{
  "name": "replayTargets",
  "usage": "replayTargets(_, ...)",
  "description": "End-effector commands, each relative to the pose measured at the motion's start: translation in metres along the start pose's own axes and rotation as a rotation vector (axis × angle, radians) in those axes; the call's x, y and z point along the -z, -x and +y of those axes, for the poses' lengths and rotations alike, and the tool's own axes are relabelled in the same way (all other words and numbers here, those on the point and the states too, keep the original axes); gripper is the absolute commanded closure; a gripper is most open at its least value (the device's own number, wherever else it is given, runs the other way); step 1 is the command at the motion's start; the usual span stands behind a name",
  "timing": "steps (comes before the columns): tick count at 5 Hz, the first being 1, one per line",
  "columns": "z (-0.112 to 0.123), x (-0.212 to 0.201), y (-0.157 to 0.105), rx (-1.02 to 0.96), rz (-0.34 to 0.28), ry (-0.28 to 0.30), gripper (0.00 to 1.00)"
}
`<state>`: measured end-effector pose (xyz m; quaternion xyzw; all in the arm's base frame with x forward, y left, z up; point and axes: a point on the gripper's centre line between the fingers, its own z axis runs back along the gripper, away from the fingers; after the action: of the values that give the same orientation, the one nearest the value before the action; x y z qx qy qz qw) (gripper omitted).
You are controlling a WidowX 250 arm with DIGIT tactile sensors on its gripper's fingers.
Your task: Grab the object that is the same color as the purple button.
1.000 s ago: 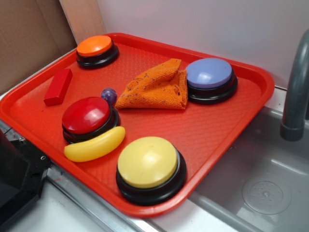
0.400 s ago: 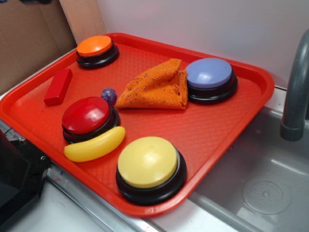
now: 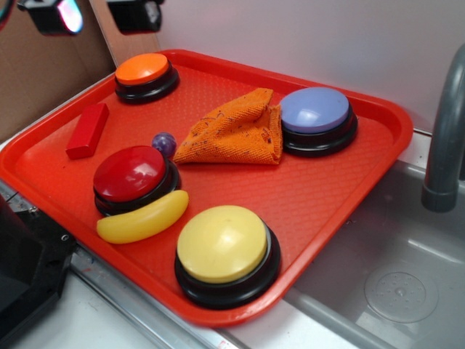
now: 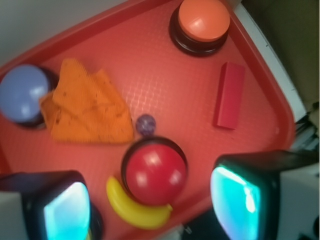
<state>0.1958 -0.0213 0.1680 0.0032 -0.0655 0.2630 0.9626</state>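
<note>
A small glossy dark purple ball (image 3: 164,143) lies on the red tray (image 3: 312,196), between the red button (image 3: 131,174) and the orange cloth (image 3: 236,131). In the wrist view the ball (image 4: 146,124) sits just above the red button (image 4: 155,172). The purple button (image 3: 316,116), a lavender dome on a black base, stands at the tray's back right; it also shows at the left edge of the wrist view (image 4: 22,95). My gripper (image 3: 98,13) hangs high above the tray's back left corner. It is open and empty, its fingers (image 4: 67,210) wide apart.
An orange button (image 3: 144,73), a red block (image 3: 87,129), a yellow banana (image 3: 144,218) and a yellow button (image 3: 224,251) also sit on the tray. A grey sink (image 3: 392,283) and faucet (image 3: 445,145) lie to the right. A black box (image 3: 25,269) stands at the front left.
My gripper has come into the exterior view at the top left, descending from out of frame. Nothing on the tray has moved.
</note>
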Motion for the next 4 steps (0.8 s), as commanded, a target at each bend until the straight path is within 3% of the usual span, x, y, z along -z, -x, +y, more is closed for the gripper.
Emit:
replayTargets(1, 0.003, 0.045, -0.025, -0.213, -0.028, 0.0, 0.0)
replayTargets(3, 0.016, 0.091, -0.027, -0.273, 0.054, -0.032, 0.0)
replayTargets(4, 0.022, 0.105, -0.026, -0.258, 0.086, -0.003, 0.0)
